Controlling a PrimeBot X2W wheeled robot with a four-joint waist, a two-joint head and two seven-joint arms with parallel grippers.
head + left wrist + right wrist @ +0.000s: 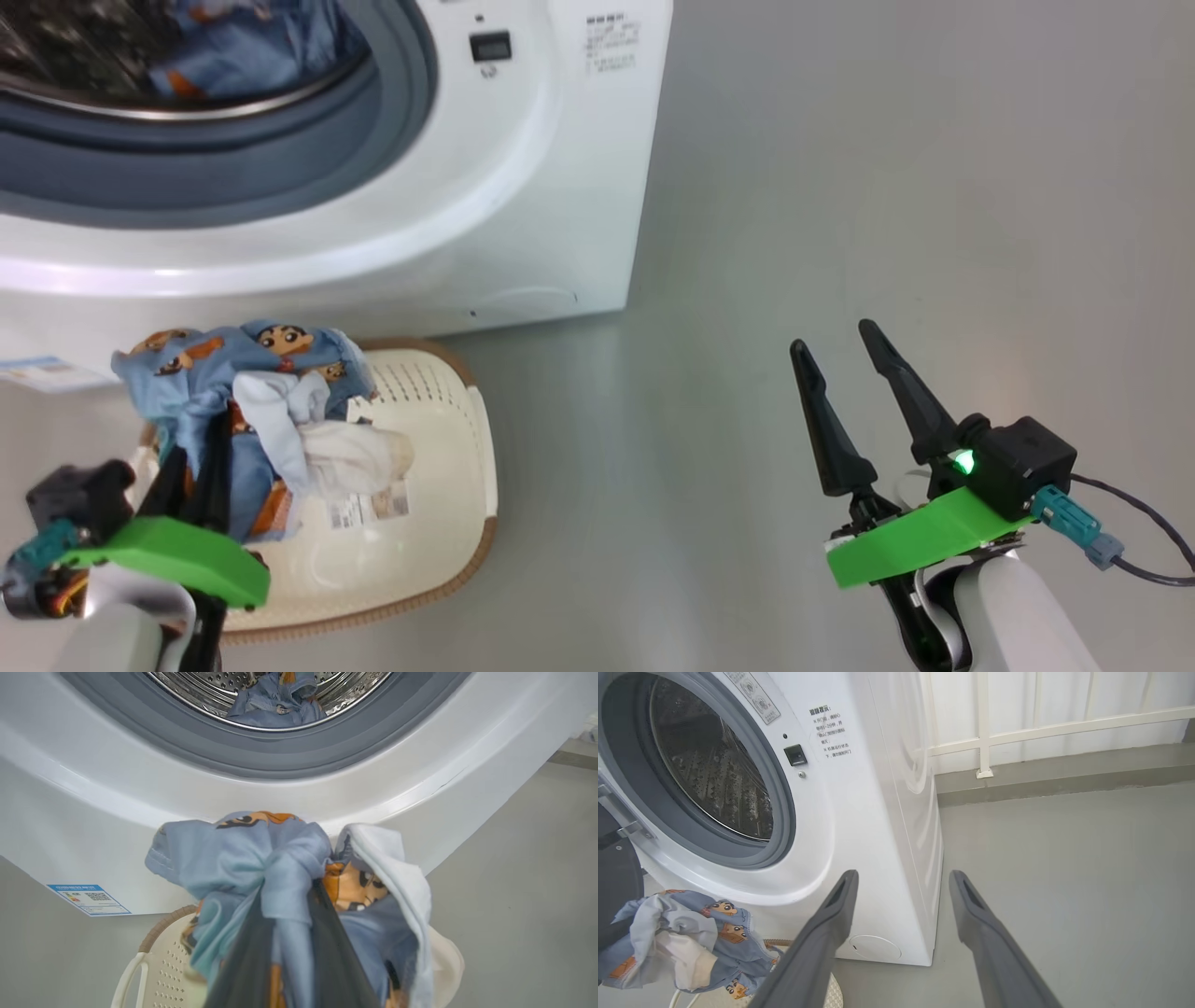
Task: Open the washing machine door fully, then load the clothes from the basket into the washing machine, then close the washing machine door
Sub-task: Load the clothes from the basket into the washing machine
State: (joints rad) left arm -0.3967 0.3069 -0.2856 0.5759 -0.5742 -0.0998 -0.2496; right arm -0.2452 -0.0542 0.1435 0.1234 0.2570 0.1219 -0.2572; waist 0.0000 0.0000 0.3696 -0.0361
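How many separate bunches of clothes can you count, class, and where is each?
2. One bunch lies in the washing machine drum; the other bunch is held by the left gripper above the basket. More may be hidden deeper inside.

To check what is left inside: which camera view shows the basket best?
The head view: the basket is seen from above, with its cream inside and brown rim, though the clothes hide its left part. The left wrist view shows one handle and a perforated corner; the right wrist view, a bit of rim.

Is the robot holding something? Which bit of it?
The left gripper pinches the clothes by a bunched-up fold, over the basket. The right gripper is open and empty.
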